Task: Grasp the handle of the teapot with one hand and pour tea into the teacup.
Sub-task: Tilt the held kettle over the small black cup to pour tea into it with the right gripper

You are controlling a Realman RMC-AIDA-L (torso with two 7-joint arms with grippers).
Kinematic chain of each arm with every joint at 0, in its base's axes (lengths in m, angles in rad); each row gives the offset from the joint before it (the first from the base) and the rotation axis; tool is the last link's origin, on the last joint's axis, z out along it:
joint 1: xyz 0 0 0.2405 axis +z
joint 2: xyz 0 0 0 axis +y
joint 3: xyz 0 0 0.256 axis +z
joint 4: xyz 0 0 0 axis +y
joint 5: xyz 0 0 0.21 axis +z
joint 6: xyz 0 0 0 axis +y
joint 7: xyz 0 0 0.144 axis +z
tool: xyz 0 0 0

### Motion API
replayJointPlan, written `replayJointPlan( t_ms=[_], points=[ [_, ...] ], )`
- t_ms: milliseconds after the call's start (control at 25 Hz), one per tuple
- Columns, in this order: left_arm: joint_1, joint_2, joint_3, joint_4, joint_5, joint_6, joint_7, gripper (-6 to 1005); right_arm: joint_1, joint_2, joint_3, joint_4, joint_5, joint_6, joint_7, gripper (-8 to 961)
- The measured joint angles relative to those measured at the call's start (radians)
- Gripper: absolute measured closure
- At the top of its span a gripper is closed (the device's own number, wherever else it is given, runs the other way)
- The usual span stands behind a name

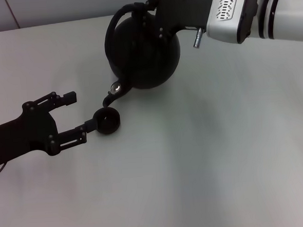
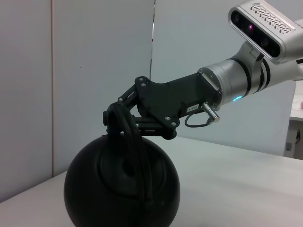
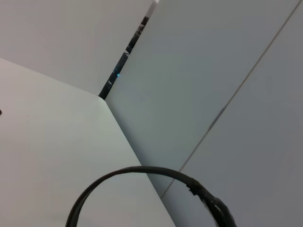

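The round matte-black teapot (image 1: 142, 49) hangs tilted over the pale counter (image 1: 221, 155), its short spout (image 1: 112, 94) dipping just above the small dark teacup (image 1: 106, 121). The right tool (image 1: 146, 13) is clamped on the thin hoop handle (image 2: 135, 142). The left tool (image 1: 75, 114) stands wide, 1 finger (image 1: 73, 135) touching the cup's side.

Layout: teapot (image 1: 142, 52) behind teacup (image 1: 106, 121).
You find the teapot at one o'clock from the teacup, spout (image 1: 112, 93) above its rim.

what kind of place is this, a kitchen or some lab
Probably a lab test bench, not a kitchen: a bare white table, plain grey partition panels behind it, and only a teapot and teacup set out.
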Motion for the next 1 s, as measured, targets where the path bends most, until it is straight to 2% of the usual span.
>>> replayJointPlan(
  t_ms=[1000],
  points=[
    [-0.007, 0.0, 0.0, 0.001, 0.003, -0.02, 0.002, 199, 0.017, 0.002, -0.023, -0.009, 0.0, 0.002, -0.053, 865]
  ],
)
